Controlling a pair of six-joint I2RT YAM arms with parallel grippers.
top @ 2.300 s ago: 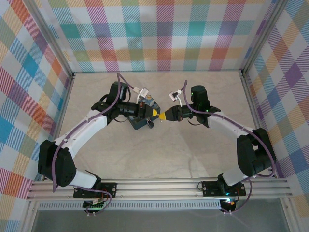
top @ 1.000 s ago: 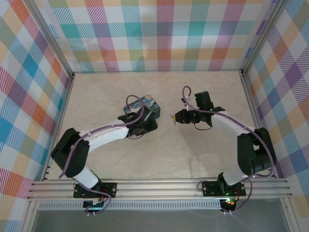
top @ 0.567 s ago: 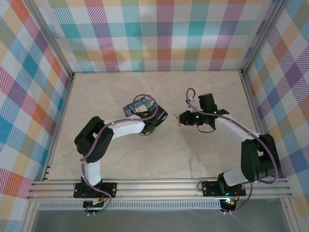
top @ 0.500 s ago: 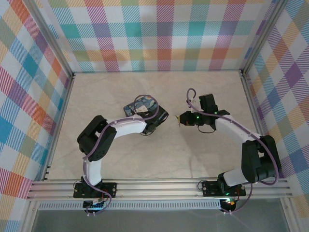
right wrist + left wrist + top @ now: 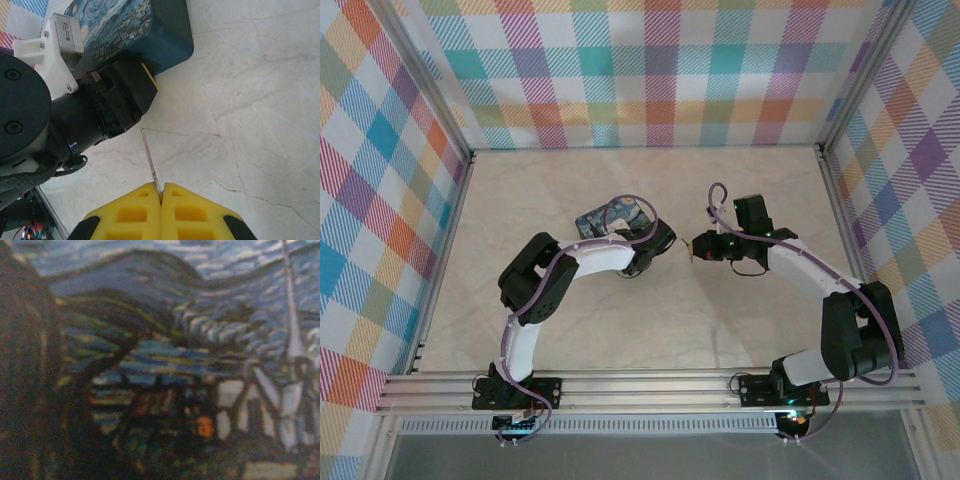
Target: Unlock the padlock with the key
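Held only by its end between the pressed-together yellow pads of the right gripper [image 5: 161, 192], the key [image 5: 150, 157] may swivel or slip once it pushes at the padlock's keyhole; further off, the left gripper [image 5: 658, 240] sits against the painted box [image 5: 125, 25], and I cannot tell how far apart its jaws stand

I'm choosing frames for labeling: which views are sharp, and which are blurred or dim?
Left wrist: dim and badly blurred, the painted box too close to focus. Right wrist: bright and sharp, the thin key crisp against the pale table. Top external: evenly lit, sharp.
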